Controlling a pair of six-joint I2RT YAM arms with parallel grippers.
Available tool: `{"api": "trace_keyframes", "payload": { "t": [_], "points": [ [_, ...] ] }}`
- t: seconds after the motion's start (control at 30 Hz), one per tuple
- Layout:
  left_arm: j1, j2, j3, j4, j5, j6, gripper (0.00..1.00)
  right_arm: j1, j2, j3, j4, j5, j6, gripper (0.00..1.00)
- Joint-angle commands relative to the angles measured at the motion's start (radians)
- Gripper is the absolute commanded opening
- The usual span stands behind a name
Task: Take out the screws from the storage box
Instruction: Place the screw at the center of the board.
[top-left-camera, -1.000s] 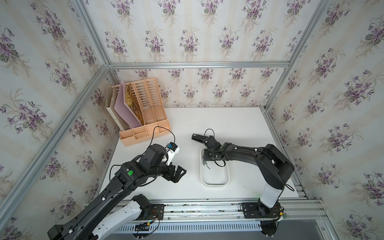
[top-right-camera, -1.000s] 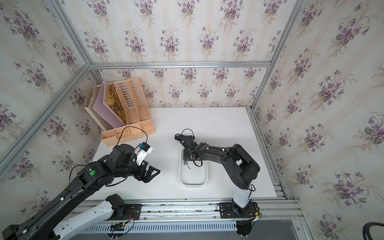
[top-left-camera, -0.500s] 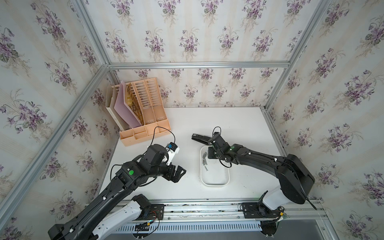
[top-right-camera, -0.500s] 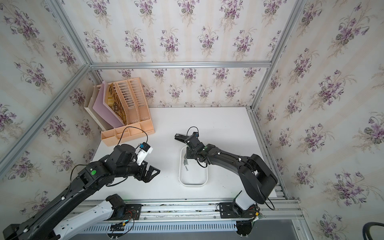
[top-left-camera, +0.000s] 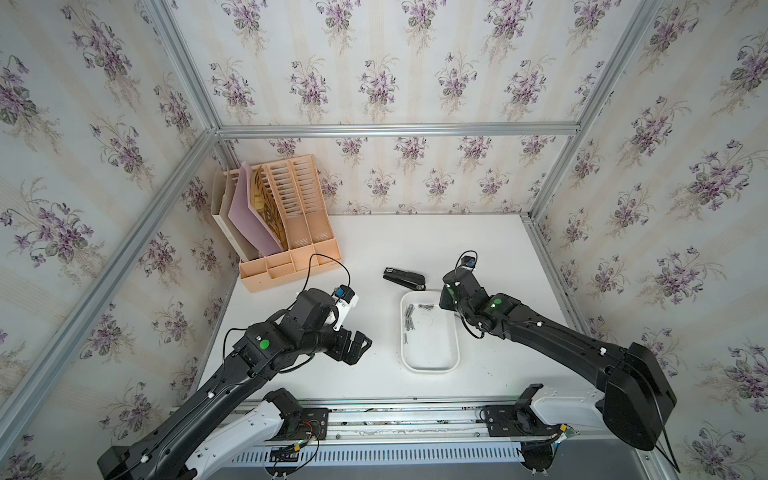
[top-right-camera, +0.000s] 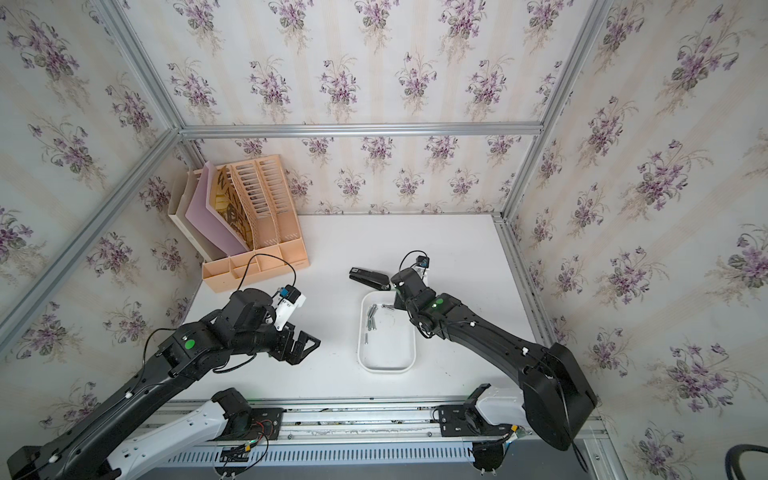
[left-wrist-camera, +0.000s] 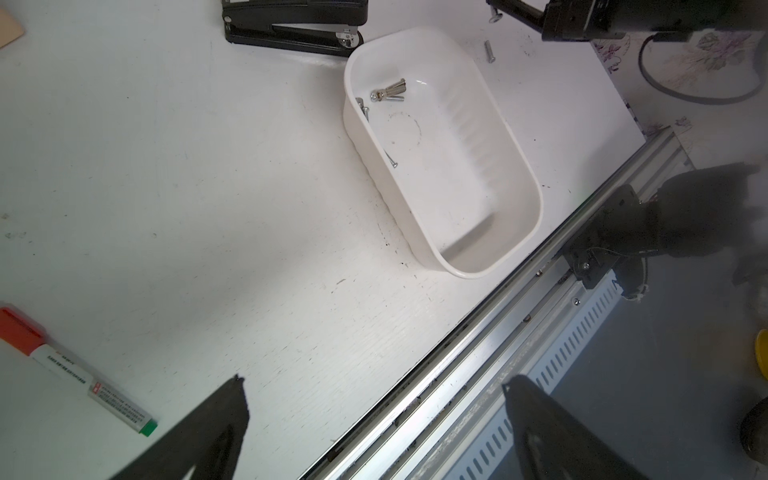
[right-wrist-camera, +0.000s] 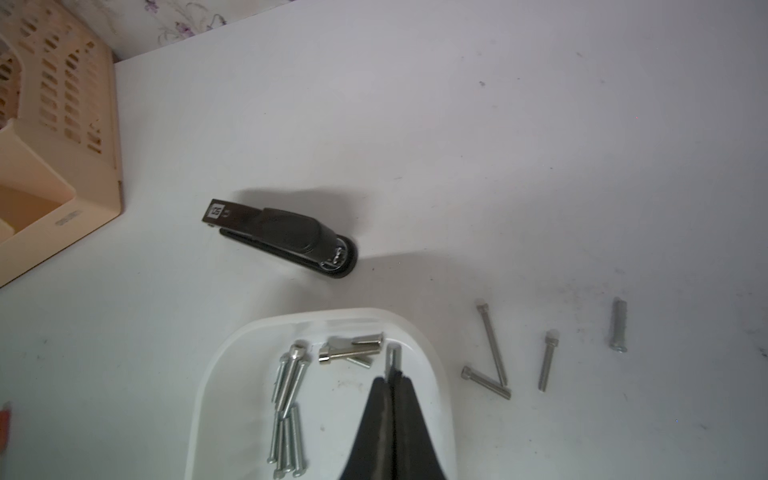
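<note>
In both top views the storage box (top-left-camera: 432, 369) (top-right-camera: 386, 369) is sitting on the white bench (top-left-camera: 415, 241), its long side running toward the back wall. The screws (top-left-camera: 409, 318) (top-right-camera: 371, 318) are lying bunched in its far end. A black stapler (top-left-camera: 405, 277) is lying just beyond the box, and a peach file organizer (top-left-camera: 286, 232) is standing in the far left corner. The left pincer (top-left-camera: 359, 347) is hanging over bare bench to the left of the box, apart from it. The right arm (top-left-camera: 478, 301) is reaching over the box's far right corner and hiding its own pincer.

In the left wrist view the left pincer (left-wrist-camera: 374, 380) is standing spread wide, pinching nothing. A few screws (left-wrist-camera: 388, 93) are showing in the box (left-wrist-camera: 399, 216), next to the stapler (left-wrist-camera: 291, 20). A marker (left-wrist-camera: 83, 384) with a green end is lying on the bench, well apart from the box.

In the right wrist view the right pincer (right-wrist-camera: 392, 378) is pressed together on a single screw (right-wrist-camera: 392, 355), which is sticking out past its tips over the box's corner (right-wrist-camera: 291, 318). More screws (right-wrist-camera: 291, 374) are lying inside. Four loose screws (right-wrist-camera: 548, 361) are lying on the bench just beside the box.
</note>
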Motion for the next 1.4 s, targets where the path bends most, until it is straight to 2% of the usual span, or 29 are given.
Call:
{"api": "trace_keyframes", "payload": {
  "t": [0.0,0.1,0.23,0.53,0.9,1.13,1.2,1.37],
  "points": [
    [0.000,0.000,-0.002,0.014,-0.003,0.001,0.99,-0.086,0.000,-0.031,-0.026,-0.047,0.045,0.00],
    [-0.001,-0.001,-0.002,0.015,-0.004,-0.002,0.99,-0.186,0.023,-0.049,-0.019,-0.122,0.046,0.00],
    [-0.002,-0.009,-0.002,0.015,-0.008,-0.001,0.99,-0.239,0.062,-0.062,-0.012,-0.172,0.046,0.00],
    [-0.011,-0.018,-0.002,0.013,-0.009,-0.005,0.99,-0.253,0.149,-0.045,-0.017,-0.201,0.043,0.00],
    [-0.017,-0.024,-0.005,0.013,-0.014,-0.008,0.99,-0.280,0.275,-0.033,0.012,-0.302,0.032,0.00],
    [-0.019,-0.033,-0.006,0.013,-0.016,-0.008,0.99,-0.281,0.286,-0.034,0.020,-0.313,0.029,0.00],
    [-0.023,-0.034,-0.006,0.013,-0.018,-0.008,0.99,-0.281,0.284,-0.035,0.020,-0.316,0.028,0.01],
    [-0.024,-0.039,-0.006,0.012,-0.024,-0.008,0.99,-0.282,0.258,-0.037,0.018,-0.306,0.025,0.15]
  ]
}}
